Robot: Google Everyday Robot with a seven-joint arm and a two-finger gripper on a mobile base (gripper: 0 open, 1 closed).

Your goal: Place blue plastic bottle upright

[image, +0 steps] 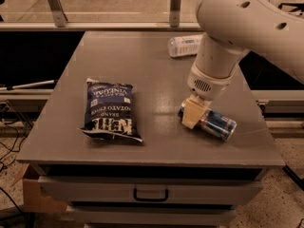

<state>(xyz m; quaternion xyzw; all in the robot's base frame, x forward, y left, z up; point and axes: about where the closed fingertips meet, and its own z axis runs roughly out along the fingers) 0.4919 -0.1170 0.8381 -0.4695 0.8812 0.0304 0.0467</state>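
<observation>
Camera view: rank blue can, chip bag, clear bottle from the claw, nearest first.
The claw is low, front right of the table.
1. blue can: at the claw
2. chip bag: left in view
3. clear bottle: back edge

On the tabletop (156, 75), the chip bag (110, 109) lies left, the can (219, 124) right with the hand (193, 114) at its left end, the bottle (184, 45) behind the can.
</observation>
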